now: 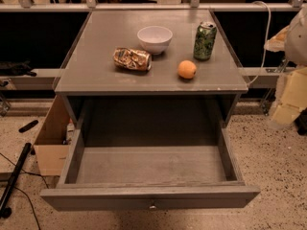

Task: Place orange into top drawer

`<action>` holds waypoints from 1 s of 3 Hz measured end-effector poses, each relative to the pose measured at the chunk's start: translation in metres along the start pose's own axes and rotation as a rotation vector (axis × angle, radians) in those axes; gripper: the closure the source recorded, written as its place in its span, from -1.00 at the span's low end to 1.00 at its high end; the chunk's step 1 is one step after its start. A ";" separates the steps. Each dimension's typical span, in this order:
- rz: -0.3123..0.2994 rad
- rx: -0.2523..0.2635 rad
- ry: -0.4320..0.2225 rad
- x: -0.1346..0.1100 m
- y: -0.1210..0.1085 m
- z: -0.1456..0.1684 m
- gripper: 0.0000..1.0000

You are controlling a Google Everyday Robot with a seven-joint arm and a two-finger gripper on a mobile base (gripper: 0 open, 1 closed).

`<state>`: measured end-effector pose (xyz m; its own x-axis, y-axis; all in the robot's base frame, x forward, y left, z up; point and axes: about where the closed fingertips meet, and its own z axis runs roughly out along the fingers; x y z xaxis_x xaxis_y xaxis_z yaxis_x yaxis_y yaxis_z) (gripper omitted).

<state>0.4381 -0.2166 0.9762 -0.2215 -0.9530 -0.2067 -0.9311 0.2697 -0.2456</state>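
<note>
The orange (187, 69) is sitting on the grey worktop (96, 71), in its front right part, close to the front edge and apart from everything else. My jaws are hanging off to the right of the cabinet, in the pale blurred bulk at the picture's right edge that I am taking for my arm (291, 87). I cannot tell whether they are open or closed, and I am seeing nothing held there. So the fruit is lying to the left of the jaws, across the worktop's right edge. Being round, it is offering no long axis, and I judge that any closing direction will do.

The green can (205, 40) is standing upright just behind and to the right of the orange, and it is the neighbour I am minding most when coming in from that side. The white bowl (154, 39) is sitting further back and left. The other drink can (132, 59) is lying on its side to the left, well apart. In front of the fruit the worktop is offering bare room.

The top drawer (151, 169) is standing open below the front edge, its floor bare and its knob (152, 206) facing me. The carry, as I am judging it, is running forward over the edge and down between the drawer's side walls.
</note>
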 end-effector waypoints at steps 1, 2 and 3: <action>0.000 0.000 0.000 0.000 0.000 0.000 -1.00; -0.009 0.014 -0.020 -0.008 -0.009 0.002 -1.00; 0.024 0.023 -0.102 -0.022 -0.038 0.010 -1.00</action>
<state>0.4808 -0.2044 0.9809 -0.2123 -0.9274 -0.3080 -0.9186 0.2969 -0.2607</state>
